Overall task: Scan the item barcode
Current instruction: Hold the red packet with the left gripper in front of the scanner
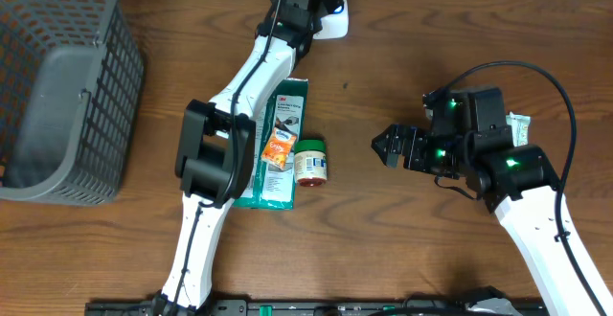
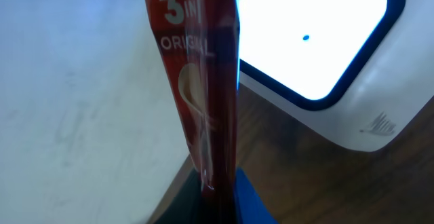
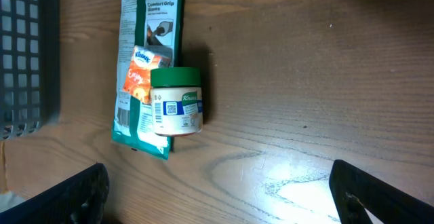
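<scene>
My left gripper [image 2: 220,207] pinches a red sachet [image 2: 207,81] whose long axis points away from my fingers, edge-on just beside the scanner [image 2: 359,115] with its glowing window.

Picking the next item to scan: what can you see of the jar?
The jar is small, with a green lid and a pale body under a white label with blue print and a square code. It lies on its side on the table, lid toward the far edge, overlapping the edge of the green pack, beside an orange packet. Nothing holds it.
</scene>
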You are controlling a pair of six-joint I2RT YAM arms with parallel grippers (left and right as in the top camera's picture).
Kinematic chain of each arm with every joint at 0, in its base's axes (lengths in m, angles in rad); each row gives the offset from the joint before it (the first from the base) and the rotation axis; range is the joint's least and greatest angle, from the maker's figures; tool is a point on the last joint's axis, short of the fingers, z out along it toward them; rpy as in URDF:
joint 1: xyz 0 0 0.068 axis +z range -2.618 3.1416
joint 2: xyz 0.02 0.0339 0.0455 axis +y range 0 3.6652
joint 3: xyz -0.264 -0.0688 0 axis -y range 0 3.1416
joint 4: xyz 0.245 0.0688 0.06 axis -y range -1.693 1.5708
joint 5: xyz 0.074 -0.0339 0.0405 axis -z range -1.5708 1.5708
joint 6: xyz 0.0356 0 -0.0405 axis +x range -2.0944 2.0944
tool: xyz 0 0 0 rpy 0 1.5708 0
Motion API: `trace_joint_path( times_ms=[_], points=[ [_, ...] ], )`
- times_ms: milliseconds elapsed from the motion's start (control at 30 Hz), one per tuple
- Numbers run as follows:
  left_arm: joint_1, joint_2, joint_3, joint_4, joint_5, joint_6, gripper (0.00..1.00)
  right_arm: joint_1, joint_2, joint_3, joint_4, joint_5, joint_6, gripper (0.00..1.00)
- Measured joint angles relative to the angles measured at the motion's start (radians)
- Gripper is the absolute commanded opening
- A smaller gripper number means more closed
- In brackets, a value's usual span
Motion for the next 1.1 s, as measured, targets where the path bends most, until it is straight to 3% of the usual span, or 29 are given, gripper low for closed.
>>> trace_joint_path(
  times_ms=[300,667,1100],
  points=[
    [0.002,0.026,0.0,0.088,0.001,0.206,0.07,0.0,0.0,0.0,0.0,0.0,0.0,0.99],
    [0.016,0.115,0.0,0.139,0.001,0.289,0.07,0.0,0.0,0.0,0.0,0.0,0.0,0.99],
    [0.016,0.132,0.0,0.202,0.001,0.295,0.07,0.0,0.0,0.0,0.0,0.0,0.0,0.99]
  ],
)
